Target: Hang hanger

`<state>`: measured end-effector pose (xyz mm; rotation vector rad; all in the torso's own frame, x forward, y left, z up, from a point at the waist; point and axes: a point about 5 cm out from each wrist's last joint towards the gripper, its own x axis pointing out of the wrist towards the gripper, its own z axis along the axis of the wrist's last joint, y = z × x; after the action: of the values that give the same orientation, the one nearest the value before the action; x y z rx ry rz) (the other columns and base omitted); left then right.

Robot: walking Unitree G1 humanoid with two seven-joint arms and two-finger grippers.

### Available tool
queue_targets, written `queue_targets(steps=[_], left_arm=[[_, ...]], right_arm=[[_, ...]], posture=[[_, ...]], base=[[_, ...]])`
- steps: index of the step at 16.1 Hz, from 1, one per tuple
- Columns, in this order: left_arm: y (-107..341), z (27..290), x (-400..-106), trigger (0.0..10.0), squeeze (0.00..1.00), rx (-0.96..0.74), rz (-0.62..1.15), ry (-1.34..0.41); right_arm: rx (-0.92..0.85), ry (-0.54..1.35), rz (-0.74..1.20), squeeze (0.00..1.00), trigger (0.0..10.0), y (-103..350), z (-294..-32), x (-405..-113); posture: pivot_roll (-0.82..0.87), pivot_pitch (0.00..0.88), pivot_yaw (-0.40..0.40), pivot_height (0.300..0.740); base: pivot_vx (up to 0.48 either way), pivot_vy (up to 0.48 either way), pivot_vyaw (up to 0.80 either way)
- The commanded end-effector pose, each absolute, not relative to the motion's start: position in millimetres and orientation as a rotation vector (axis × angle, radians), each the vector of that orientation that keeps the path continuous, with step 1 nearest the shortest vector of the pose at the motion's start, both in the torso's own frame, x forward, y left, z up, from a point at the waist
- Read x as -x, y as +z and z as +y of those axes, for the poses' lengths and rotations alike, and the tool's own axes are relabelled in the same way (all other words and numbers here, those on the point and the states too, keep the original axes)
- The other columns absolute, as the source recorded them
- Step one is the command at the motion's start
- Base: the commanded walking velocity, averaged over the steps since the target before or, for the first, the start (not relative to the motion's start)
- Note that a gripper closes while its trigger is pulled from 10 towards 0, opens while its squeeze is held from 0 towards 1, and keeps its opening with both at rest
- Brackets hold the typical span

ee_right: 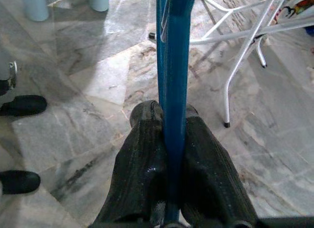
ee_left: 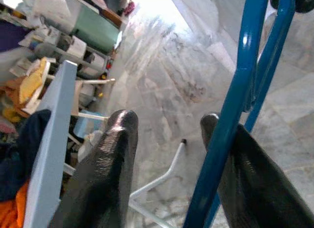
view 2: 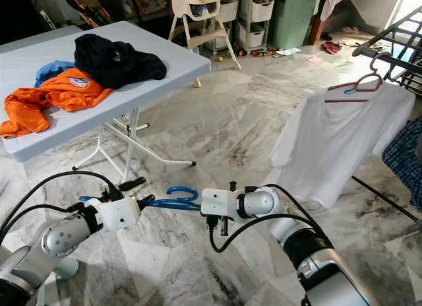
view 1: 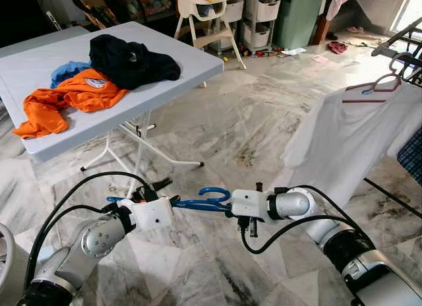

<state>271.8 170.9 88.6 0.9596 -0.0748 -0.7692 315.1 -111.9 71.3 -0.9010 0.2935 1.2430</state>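
A blue hanger (view 1: 204, 202) lies level in front of me, low over the marble floor, between my two grippers. In the right wrist view my right gripper (ee_right: 164, 115) is shut on the hanger's blue bar (ee_right: 171, 51). My left gripper (view 1: 166, 192) is at the hanger's other end and open. In its wrist view the fingers (ee_left: 105, 174) stand wide apart, and the blue bar (ee_left: 230, 115) rests against one of them. At the far right, a drying rack (view 1: 402, 45) carries a white shirt (view 1: 349, 134) on a pink hanger (view 1: 376, 88).
A white folding table (view 1: 184, 62) stands at the left, with orange (view 1: 72, 95), blue and black (view 1: 128, 59) clothes on it. Its legs (view 1: 142, 144) reach toward me. A high chair (view 1: 208, 16), drawers and a green bin (view 1: 297, 16) line the back. Open marble floor lies between me and the rack.
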Motion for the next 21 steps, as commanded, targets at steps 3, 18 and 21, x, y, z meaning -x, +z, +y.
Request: queue_targets(steps=[3,18,21], left_arm=[[87.5,170.6,-264.9,10.0,1.00,-0.879,-0.026,-0.881],[86.0,169.4,-271.2,10.0,1.00,-0.451,-0.041,-0.335],[56.3,164.6,-253.4,10.0,1.00,-0.286,0.080,-0.156]], right_arm=[[0.926,1.195,0.295,0.00,0.0,68.1,-110.7,-316.5],[0.664,0.693,0.390,0.00,0.0,44.9,-145.5,-316.9],[0.420,0.423,0.450,0.00,0.0,32.0,-170.6,-303.1]], posture=[[-0.06,0.005,0.052,0.740],[-0.07,0.000,0.037,0.740],[-0.09,0.000,0.045,0.740]], base=[[0.000,0.000,0.00],[0.000,0.000,0.00],[0.000,0.000,0.00]])
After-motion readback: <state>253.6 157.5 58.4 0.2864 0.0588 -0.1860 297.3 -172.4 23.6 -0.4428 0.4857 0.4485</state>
